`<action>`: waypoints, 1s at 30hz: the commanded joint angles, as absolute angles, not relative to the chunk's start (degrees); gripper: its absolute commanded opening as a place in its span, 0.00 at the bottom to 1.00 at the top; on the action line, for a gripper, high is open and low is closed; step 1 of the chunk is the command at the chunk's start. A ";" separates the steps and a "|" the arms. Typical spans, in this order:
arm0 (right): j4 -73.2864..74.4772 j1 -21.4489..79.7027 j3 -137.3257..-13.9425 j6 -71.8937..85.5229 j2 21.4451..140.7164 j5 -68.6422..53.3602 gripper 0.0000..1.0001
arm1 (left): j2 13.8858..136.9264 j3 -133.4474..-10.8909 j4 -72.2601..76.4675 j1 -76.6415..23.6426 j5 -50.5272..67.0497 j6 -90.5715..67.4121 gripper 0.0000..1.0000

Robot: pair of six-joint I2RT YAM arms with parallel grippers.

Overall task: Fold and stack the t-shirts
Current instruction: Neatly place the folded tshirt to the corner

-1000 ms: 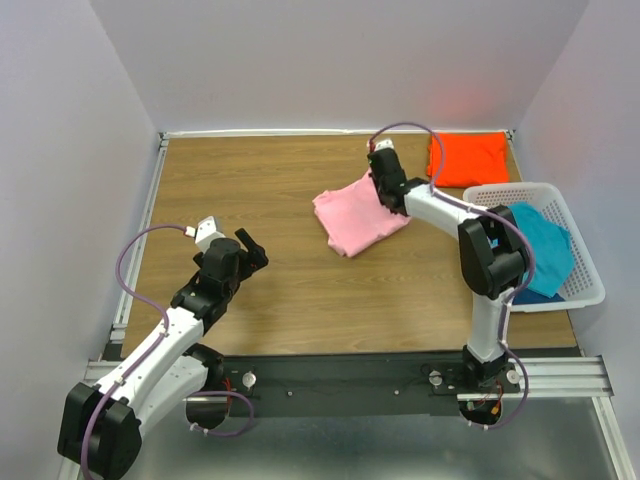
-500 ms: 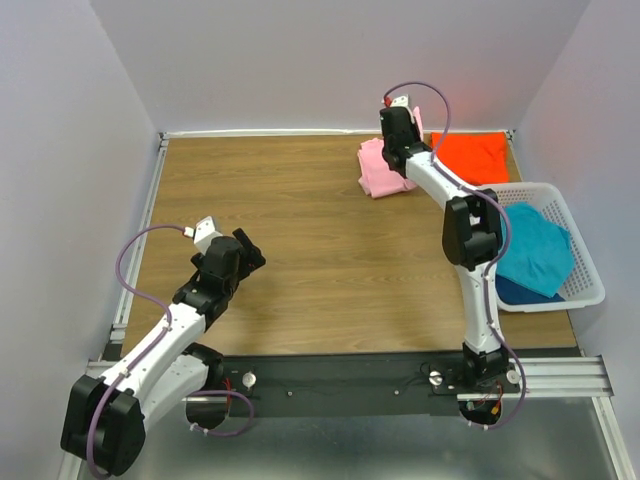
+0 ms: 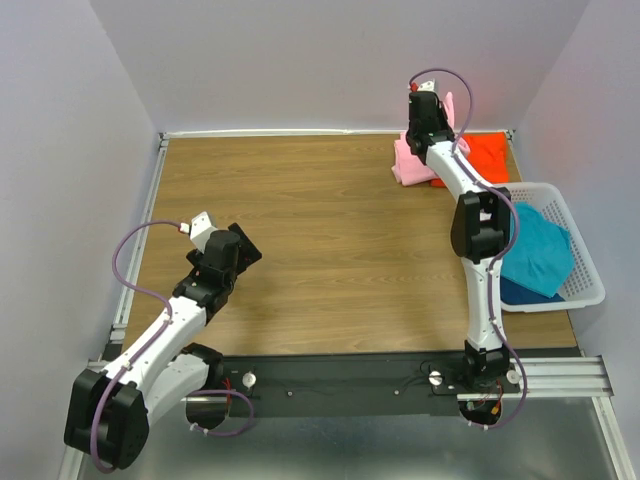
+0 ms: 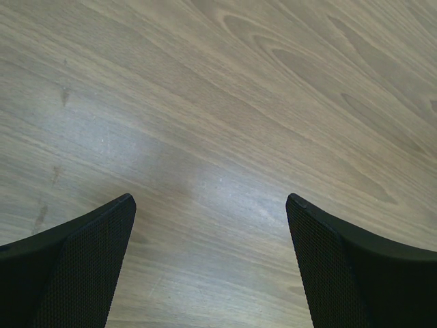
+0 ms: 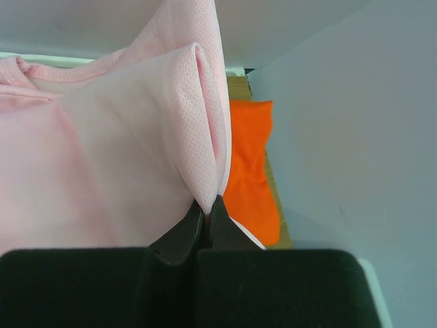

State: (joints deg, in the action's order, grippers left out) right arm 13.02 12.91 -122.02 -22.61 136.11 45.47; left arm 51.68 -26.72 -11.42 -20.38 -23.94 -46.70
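My right gripper (image 3: 437, 118) is shut on a fold of the light pink t-shirt (image 3: 408, 163) and holds it lifted at the far right of the table, over the left edge of the folded orange t-shirt (image 3: 484, 153). In the right wrist view the pink t-shirt (image 5: 102, 150) hangs from the shut gripper (image 5: 206, 208), with the orange t-shirt (image 5: 251, 178) beneath to the right. The teal t-shirt (image 3: 535, 245) lies in the white basket (image 3: 587, 285). My left gripper (image 3: 243, 250) is open and empty over bare wood at the left; it also shows in the left wrist view (image 4: 210, 201).
The white lattice basket stands at the right edge of the table. Grey walls close in the back and both sides. Bare wooden tabletop (image 3: 320, 220) spans the middle and left.
My right gripper has carried the pink t-shirt from the table's middle right up to the far right, over the orange t-shirt's edge. The left arm has shifted only slightly.
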 commanded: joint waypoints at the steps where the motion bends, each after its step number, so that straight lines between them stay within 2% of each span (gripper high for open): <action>1: 12.04 12.31 -126.46 -24.70 136.14 45.00 0.01 | 53.61 -29.79 -11.87 -19.78 -27.07 -46.67 0.98; 16: 12.22 10.37 -129.99 -23.47 133.42 48.25 0.01 | 61.70 -34.01 -9.93 -18.90 -25.58 -46.67 0.98; 30: 12.13 10.46 -128.85 -24.26 128.15 49.31 0.01 | 57.22 -33.31 -10.37 -18.81 -25.84 -46.14 0.98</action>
State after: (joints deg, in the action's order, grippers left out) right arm 13.32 10.76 -128.40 -24.05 132.90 47.16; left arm 59.51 -32.77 -10.44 -19.18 -24.64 -46.61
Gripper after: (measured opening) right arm 0.015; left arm 0.983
